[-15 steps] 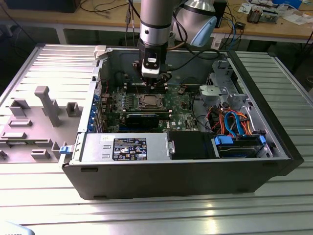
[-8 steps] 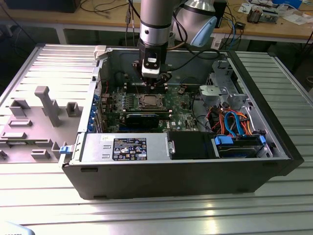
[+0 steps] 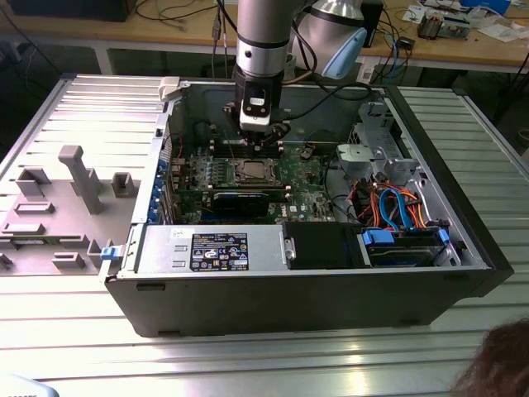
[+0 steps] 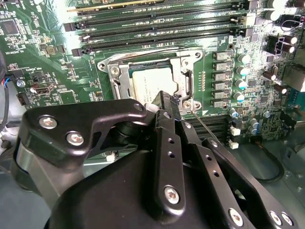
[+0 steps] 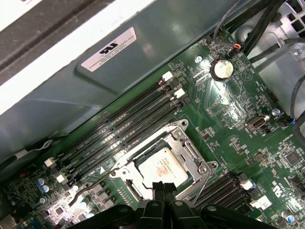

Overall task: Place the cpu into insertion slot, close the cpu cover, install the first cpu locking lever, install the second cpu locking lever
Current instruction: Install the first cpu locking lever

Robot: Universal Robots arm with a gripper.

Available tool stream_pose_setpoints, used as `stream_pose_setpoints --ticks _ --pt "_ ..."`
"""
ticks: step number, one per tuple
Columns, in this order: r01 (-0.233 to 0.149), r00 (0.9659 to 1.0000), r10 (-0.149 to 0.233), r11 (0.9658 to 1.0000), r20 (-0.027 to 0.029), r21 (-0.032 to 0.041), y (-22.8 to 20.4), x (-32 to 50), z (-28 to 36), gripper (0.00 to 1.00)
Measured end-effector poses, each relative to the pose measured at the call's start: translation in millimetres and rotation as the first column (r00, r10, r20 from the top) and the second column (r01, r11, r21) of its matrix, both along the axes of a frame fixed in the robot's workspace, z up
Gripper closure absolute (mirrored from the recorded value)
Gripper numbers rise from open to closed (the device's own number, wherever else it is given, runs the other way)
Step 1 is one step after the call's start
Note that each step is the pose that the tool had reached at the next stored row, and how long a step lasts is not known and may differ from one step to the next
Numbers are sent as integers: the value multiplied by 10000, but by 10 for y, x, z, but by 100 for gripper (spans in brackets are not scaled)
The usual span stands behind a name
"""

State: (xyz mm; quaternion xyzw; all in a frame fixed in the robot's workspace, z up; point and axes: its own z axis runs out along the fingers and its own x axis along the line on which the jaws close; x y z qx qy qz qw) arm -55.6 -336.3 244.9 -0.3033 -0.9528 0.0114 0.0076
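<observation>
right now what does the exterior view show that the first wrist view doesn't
Exterior view alone: the whole open computer case, the arm above it, and the grey fixture blocks at the exterior view's left. First wrist view alone: a round coin battery and a white label on the case wall. Both: the cpu seated under the cpu cover, with the gripper close over it.

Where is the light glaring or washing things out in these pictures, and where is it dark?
In the exterior view, the ribbed metal table glares pale at the front, while the computer case front wall is in shadow. In the second wrist view, the pincer is a dark mass in front of the brightly lit chip. In the first wrist view, the chip shines nearly white.
</observation>
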Motion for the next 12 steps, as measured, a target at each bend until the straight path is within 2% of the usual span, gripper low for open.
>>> stream_pose_setpoints --ticks 12 --pt "-69 10000 69 10000 0 1 0 1 0 89"
